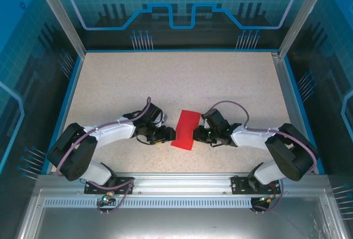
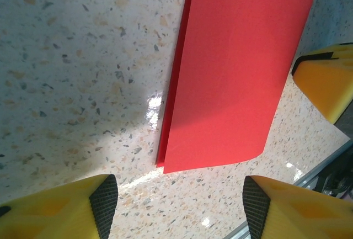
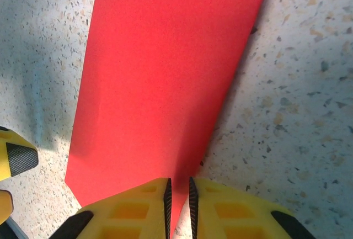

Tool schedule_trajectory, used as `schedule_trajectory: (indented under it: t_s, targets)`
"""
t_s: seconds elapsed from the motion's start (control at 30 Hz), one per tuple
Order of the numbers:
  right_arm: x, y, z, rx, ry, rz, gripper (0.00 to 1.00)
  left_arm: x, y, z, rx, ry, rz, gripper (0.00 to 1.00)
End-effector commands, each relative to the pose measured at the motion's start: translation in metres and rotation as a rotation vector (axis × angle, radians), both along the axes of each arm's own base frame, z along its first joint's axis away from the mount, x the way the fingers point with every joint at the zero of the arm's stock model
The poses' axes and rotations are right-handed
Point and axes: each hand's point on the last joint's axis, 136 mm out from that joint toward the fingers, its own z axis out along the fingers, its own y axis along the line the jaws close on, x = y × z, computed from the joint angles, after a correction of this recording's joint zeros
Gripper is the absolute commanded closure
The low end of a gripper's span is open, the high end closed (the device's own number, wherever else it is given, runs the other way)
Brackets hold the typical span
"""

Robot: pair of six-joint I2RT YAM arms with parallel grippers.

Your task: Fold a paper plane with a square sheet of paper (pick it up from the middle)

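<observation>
left pincer (image 2: 179,203) spread, red sheet (image 2: 237,68) just ahead | right pincer (image 3: 178,195) slightly open at its edge

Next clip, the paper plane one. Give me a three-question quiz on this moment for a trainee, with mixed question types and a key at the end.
1. True or false: the left gripper is clamped on the red sheet.
2. How does the red sheet lie on the table? A) flat and unfolded B) folded into a narrow rectangle C) finished as a dart
3. Which gripper has its fingers slightly apart at the sheet's edge?
Key: 1 false, its jaws stand open, clear of the paper. 2 B. 3 the right gripper.
</observation>
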Motion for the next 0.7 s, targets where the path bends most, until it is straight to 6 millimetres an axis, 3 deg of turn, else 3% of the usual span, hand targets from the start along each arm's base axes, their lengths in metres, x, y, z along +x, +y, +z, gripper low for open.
schedule_trajectory:
  t_s: [0.0,0.37,0.67]
  targets:
    - [-0.005,0.002,-0.007,-0.016,0.007,0.004,0.81,0.001,-0.011,0.006,-0.058,-0.003,0.018,0.35]
    - [-0.001,0.001,-0.003,0.020,0.005,-0.052,0.75,0.027,-0.032,0.023,-0.083,-0.092,-0.025,0.44]
    - [0.001,0.002,-0.004,0.056,0.026,-0.084,0.71,0.032,-0.048,0.000,-0.072,-0.080,-0.071,0.54]
